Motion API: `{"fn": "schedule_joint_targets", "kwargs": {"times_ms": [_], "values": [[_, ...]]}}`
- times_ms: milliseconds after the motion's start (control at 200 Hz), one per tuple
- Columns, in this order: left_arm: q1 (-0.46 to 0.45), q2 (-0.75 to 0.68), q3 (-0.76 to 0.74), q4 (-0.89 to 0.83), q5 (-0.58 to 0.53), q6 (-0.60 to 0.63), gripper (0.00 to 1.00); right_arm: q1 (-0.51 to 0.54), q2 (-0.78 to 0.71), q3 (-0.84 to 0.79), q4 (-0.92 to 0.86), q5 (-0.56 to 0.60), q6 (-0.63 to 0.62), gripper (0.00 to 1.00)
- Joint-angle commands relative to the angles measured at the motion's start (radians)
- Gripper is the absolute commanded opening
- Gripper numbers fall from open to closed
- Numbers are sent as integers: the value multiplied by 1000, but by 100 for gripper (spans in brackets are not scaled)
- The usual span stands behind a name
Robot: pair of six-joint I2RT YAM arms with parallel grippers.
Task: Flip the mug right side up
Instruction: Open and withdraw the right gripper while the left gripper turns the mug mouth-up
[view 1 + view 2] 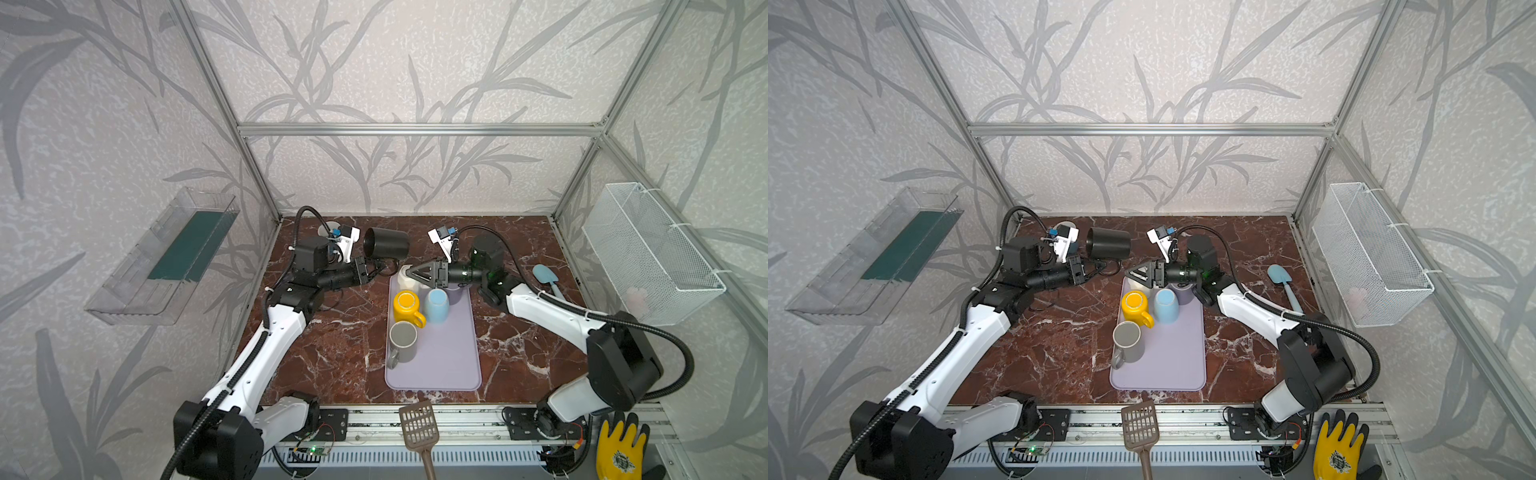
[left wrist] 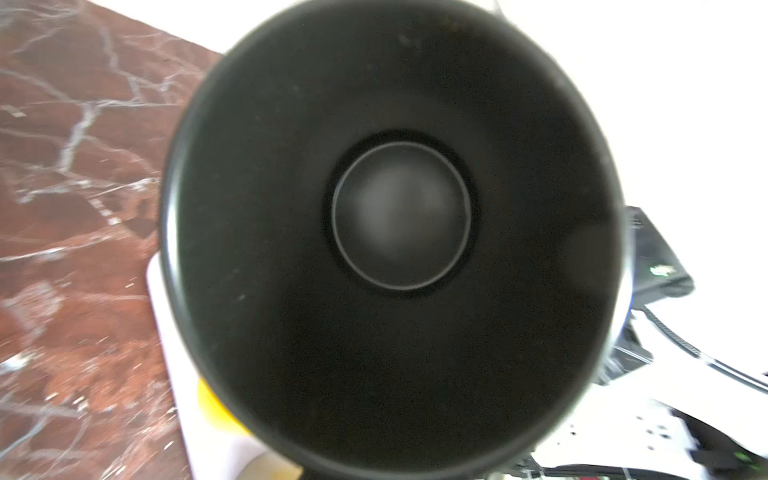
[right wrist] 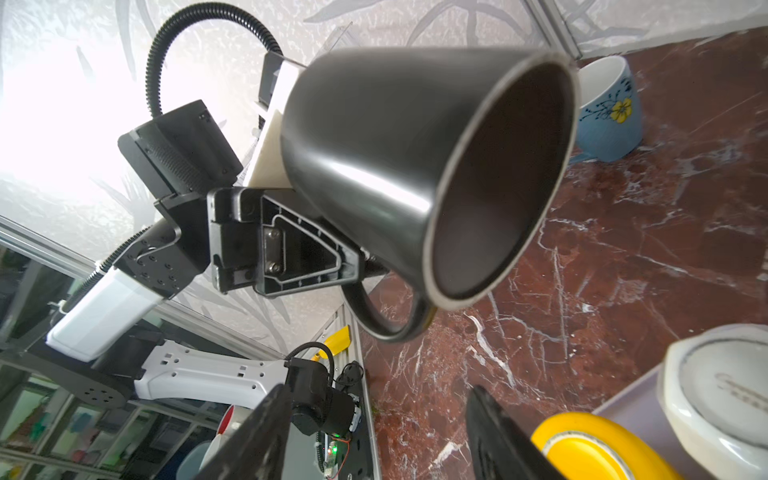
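Where the red-brown marble tabletop fills the floor of the enclosure, a white wire basket hangs on the right wall and a lavender mat lies lengthwise near the table's middle.

Near the mat's far left corner the black mug hangs in the air on its side, clear of the table. Its mouth is turned toward the left wrist camera, which looks straight down the dark inside to the bottom.

The left gripper is clenched on the mug's handle. From the right wrist the handle shows as a loop under the body, pinched between the black fingers.

The right gripper is released, its fingers spread with nothing between them. It hovers over the far end of the mat, above a white mug that stands base up.

On the mat a yellow mug, base up, and a light blue cup stand side by side. A grey mug stands nearer the front, its handle pointing toward the near left corner.

A blue flowered mug sits on the bare table beyond the black one. A light blue spatula lies on the table to the right of the right arm.
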Motion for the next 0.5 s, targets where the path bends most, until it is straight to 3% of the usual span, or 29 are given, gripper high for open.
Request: {"fn": "schedule_joint_targets", "kwargs": {"times_ms": [0,495], "values": [[-6,-6,67,-21,-53,92,0,0,-84,-26,-206,76,-171,67],[-6,160,262,-302,-351,262,0,0,-316,-136,-449,304,-288,67]]}}
